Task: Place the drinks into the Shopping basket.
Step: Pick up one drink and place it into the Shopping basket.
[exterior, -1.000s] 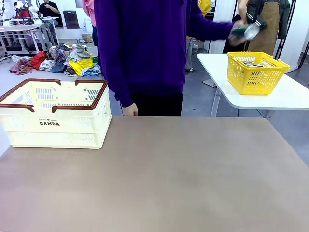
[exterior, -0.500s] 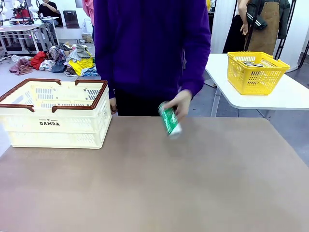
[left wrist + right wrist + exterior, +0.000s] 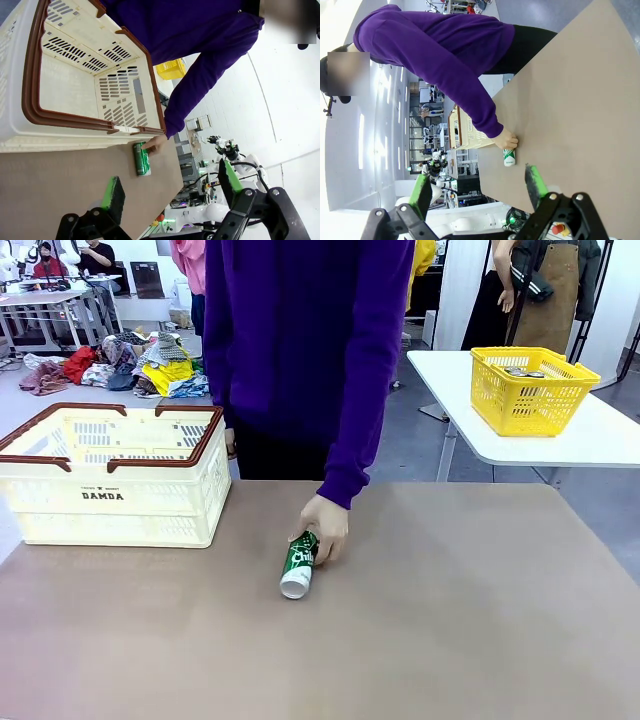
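A green drink can (image 3: 298, 565) lies on its side near the middle of the brown table, silver end towards me. The person's hand (image 3: 325, 530) in a purple sleeve rests on its far end. The cream Shopping basket (image 3: 150, 510) with a brown rim stands at the table's far left, its inside hidden from the front. In the left wrist view my left gripper (image 3: 172, 187) hangs open above the table, with the can (image 3: 141, 158) beyond it and the basket (image 3: 67, 87) showing nothing inside. My right gripper (image 3: 477, 189) is open too, well away from the can (image 3: 508, 157).
A yellow mesh basket (image 3: 530, 390) holding cans stands on a separate white table (image 3: 600, 445) at the back right. The person stands at the far edge. The brown table (image 3: 450, 610) is bare to the right of the can and in front of it.
The person's hand carried a green can from beside the yellow basket down to the table and laid it on its side. The cream basket stayed where it was.
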Robot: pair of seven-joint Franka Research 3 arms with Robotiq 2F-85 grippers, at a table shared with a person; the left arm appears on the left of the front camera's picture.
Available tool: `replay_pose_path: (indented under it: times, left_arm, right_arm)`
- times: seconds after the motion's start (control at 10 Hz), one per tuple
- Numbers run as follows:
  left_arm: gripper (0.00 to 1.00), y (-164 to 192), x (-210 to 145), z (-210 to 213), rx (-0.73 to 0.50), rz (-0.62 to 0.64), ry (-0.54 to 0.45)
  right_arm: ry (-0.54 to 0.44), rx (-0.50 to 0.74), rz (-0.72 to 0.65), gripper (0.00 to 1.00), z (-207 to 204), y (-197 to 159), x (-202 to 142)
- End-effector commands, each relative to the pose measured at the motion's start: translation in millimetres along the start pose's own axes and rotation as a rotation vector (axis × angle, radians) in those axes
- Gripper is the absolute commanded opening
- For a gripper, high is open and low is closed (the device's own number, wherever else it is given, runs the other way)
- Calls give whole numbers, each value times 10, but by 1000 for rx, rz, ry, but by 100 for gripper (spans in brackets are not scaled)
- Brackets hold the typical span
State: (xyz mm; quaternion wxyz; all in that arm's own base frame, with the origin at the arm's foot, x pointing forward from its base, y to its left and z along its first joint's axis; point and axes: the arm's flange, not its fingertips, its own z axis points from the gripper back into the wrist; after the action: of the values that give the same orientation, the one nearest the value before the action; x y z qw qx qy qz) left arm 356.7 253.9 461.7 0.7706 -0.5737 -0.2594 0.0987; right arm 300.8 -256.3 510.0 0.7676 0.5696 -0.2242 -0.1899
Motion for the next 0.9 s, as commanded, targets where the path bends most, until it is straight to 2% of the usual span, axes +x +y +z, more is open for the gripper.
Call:
replay_pose_path:
  times: [0.0, 0.8]
  left_arm:
    - [100, -28, -13, 21, 5, -2, 11]
    - [100, -28, -13, 21, 5, -2, 11]
  right_arm:
    - [-1, 14, 19, 100, 8, 6, 10]
    - [-1, 14, 19, 100, 8, 6, 10]
